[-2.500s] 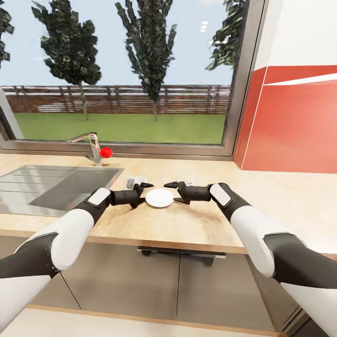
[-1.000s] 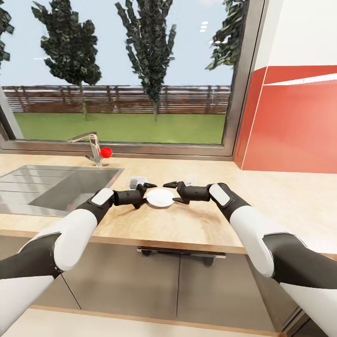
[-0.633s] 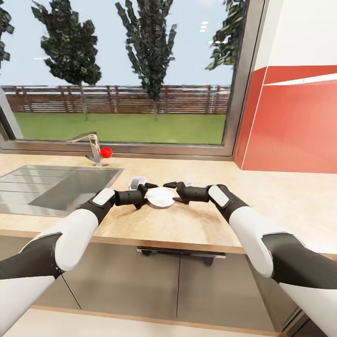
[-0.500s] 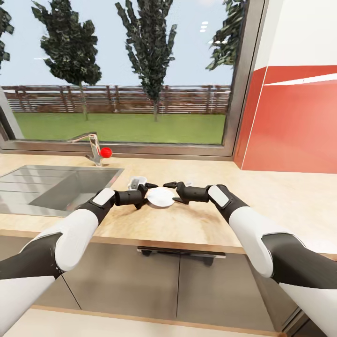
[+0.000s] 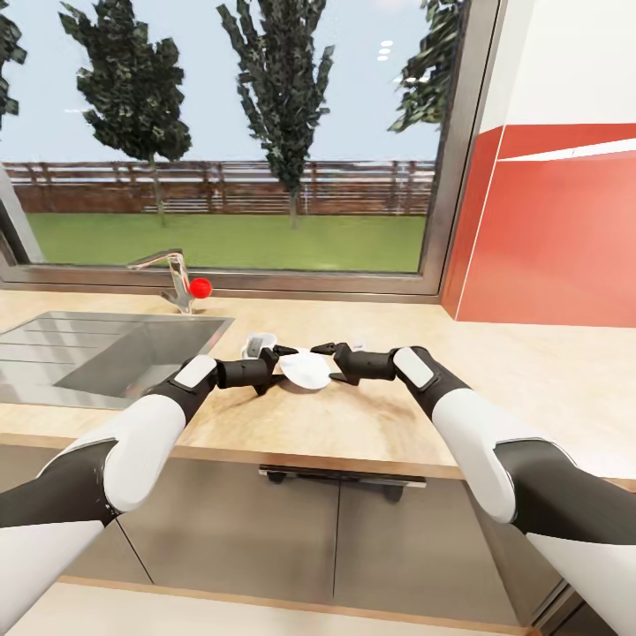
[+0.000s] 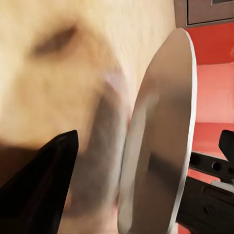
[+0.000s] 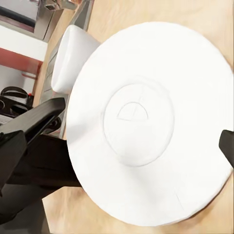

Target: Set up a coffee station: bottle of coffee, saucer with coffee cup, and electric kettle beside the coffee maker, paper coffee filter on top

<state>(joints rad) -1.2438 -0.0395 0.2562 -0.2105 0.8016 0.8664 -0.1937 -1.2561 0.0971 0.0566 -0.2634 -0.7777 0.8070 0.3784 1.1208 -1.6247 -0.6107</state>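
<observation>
Round white saucer tilted between left hand and right hand, both spread wide, apparently touching rim.

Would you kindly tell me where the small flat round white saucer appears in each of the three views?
Head view: the small flat round white saucer sits mid-picture, tilted, between both end effectors.
Left wrist view: seen nearly edge-on, right of centre.
Right wrist view: face-on, across most of the picture.
Shared landmark: the light wood-grain countertop behind it.
</observation>
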